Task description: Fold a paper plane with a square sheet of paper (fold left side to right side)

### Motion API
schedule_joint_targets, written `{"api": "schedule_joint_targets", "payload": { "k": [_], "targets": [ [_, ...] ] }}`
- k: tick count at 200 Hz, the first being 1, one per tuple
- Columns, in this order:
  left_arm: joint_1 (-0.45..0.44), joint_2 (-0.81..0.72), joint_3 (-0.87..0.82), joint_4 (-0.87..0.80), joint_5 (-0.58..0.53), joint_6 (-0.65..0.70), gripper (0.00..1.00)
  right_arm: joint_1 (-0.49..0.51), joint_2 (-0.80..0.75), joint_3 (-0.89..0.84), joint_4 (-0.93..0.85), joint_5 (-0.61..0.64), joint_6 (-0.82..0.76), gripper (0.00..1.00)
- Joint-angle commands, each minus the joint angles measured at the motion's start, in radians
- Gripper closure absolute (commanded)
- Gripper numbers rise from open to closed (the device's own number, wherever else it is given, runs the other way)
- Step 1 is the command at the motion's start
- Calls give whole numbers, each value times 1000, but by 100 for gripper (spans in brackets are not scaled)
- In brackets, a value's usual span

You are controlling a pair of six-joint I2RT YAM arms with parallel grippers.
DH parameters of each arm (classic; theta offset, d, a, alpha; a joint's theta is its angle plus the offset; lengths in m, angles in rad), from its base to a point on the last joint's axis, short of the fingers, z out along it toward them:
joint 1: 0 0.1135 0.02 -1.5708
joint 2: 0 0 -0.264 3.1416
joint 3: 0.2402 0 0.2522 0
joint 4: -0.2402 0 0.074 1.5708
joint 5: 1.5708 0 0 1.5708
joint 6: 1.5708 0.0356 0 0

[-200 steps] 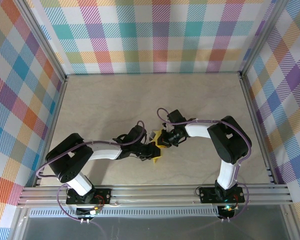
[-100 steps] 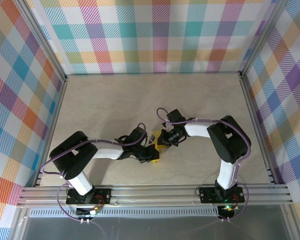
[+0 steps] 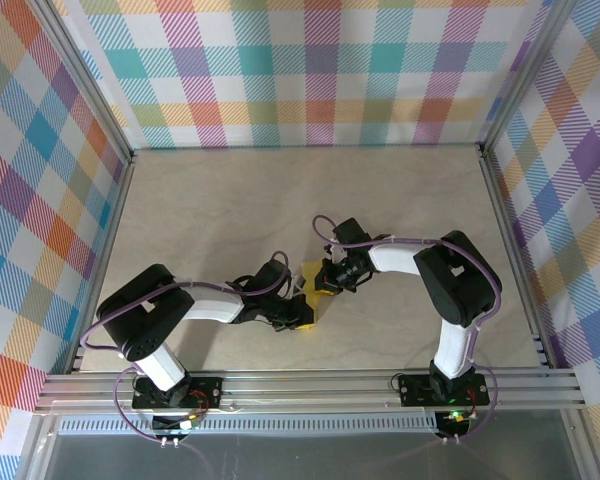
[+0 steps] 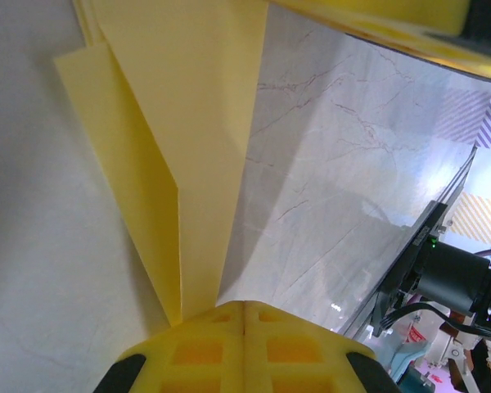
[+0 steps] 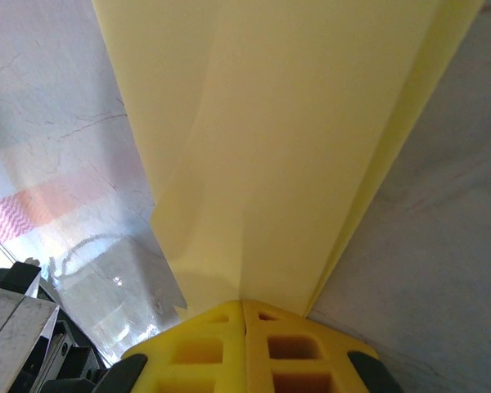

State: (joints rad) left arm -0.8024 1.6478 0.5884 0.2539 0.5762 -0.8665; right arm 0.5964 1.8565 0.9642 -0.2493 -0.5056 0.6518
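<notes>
The yellow paper [image 3: 311,274] lies folded on the table between the two grippers. In the left wrist view the paper [image 4: 188,123] is a narrow creased shape tapering toward my fingers. My left gripper [image 3: 301,317] is shut; in its own view its closed tips [image 4: 244,304] sit at the paper's narrow end, which runs under the left finger. My right gripper [image 3: 321,284] is shut too. Its closed tips [image 5: 244,301] meet the paper [image 5: 295,147] where a crease runs up to them. The right gripper's yellow finger [image 4: 376,16] crosses the left wrist view's top.
The pale marbled table [image 3: 230,210] is boxed in by plaid walls at the back [image 3: 310,70] and both sides. An aluminium rail [image 3: 310,388] runs along the near edge by the arm bases. Both arms lie low and stretched toward the middle.
The left gripper has slid slightly toward the near edge along the paper, and its arm has shifted a little. The right gripper has barely moved. Both stay shut.
</notes>
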Motion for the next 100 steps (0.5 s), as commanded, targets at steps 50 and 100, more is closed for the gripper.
{"api": "schedule_joint_targets", "payload": {
  "k": [50,100],
  "targets": [
    [-4,-5,-31,-24,-9,14,100,5,71,-42,-132,160,-18,100],
    [-21,2,-51,-40,-32,14,100,5,-24,-45,-12,43,1,100]
  ]
}}
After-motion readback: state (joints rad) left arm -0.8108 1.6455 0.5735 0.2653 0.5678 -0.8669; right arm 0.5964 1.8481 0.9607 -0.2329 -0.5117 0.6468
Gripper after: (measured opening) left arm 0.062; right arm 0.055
